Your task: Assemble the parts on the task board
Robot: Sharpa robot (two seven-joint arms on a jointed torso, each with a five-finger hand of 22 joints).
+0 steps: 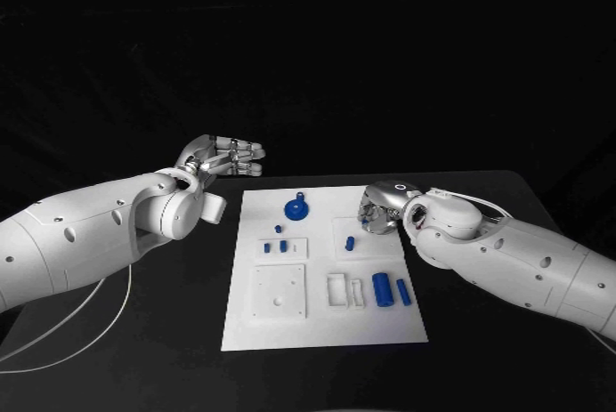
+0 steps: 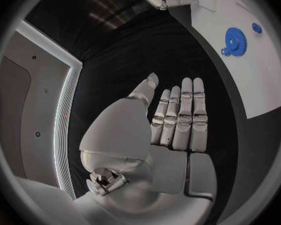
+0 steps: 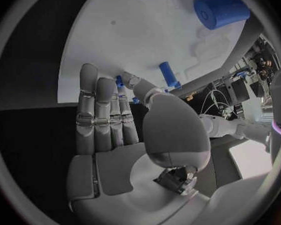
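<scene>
The white task board (image 1: pixel 328 319) lies in the middle of the black table. On it are a blue gear (image 1: pixel 296 208), three small blue pieces (image 1: pixel 275 246), a short blue peg (image 1: pixel 349 243), a thick blue cylinder (image 1: pixel 381 287) and a thinner one (image 1: pixel 403 292). My right hand (image 1: pixel 377 213) hovers low over the board's far right part. Its thumb and fingers pinch a small blue peg (image 3: pixel 119 80), close to the short peg (image 3: pixel 167 74). My left hand (image 1: pixel 226 157) is raised beyond the board's far left corner, fingers straight and holding nothing. The gear (image 2: pixel 234 41) lies to the right of it.
The board has white recessed blocks (image 1: pixel 279 290) at near left and small white holders (image 1: pixel 337 288) beside the cylinders. A thin white cable (image 1: pixel 109 316) trails on the table under my left arm. Black table surface (image 1: pixel 192 341) surrounds the board.
</scene>
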